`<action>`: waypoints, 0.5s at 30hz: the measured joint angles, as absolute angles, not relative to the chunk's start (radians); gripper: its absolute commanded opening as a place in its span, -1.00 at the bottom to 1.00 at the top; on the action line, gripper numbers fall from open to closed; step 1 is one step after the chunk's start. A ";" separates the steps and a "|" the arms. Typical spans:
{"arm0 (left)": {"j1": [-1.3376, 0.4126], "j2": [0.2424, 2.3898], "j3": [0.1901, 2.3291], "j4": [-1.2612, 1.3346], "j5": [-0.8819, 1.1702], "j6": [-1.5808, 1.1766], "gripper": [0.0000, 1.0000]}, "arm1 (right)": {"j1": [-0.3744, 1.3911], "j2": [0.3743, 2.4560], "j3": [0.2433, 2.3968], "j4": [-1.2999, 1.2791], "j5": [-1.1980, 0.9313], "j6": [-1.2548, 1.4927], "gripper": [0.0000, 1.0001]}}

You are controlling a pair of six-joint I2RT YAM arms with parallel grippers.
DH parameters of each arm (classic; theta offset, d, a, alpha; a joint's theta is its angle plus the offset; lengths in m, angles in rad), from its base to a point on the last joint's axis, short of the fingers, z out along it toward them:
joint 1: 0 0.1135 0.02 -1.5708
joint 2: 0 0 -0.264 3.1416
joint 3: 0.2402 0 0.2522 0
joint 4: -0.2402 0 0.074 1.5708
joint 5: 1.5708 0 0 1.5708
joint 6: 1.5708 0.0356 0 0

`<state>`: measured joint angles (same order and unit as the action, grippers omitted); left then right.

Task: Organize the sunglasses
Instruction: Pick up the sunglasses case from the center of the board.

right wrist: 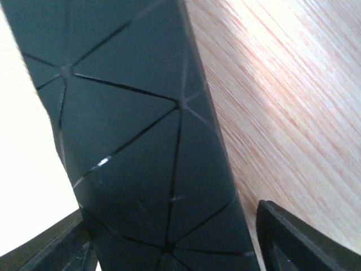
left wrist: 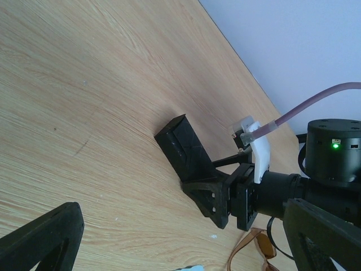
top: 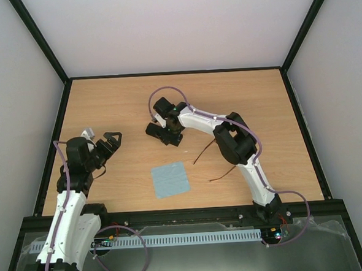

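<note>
The sunglasses [top: 205,151] lie on the table right of centre, mostly hidden under my right arm, with two slim reddish-brown temple arms showing. One brown lens shows in the left wrist view [left wrist: 264,246]. My right gripper [top: 164,131] is down on the black case [top: 166,135]. In the right wrist view its jaws [right wrist: 169,228] stand either side of the case [right wrist: 141,130], with a broad stretch of wood showing beside the right finger [right wrist: 304,240]. My left gripper [top: 111,144] is open and empty, left of the case [left wrist: 183,144] and apart from it.
A light blue square cloth [top: 171,179] lies flat near the front, left of the sunglasses. The wooden table [top: 105,103] is walled on three sides by white panels with a black frame.
</note>
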<state>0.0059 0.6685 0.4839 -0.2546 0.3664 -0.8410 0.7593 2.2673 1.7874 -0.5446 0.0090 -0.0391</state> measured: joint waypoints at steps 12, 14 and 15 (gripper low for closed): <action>-0.050 0.714 0.484 -0.240 0.382 -0.838 0.99 | 0.749 2.208 1.682 -0.493 -0.052 0.002 0.01; -0.067 0.714 0.484 -0.222 0.393 -0.838 0.99 | 0.739 2.186 1.655 -0.491 -0.099 0.022 0.01; -0.075 0.714 0.484 -0.213 0.399 -0.839 0.99 | 0.732 2.169 1.635 -0.490 -0.130 0.034 0.02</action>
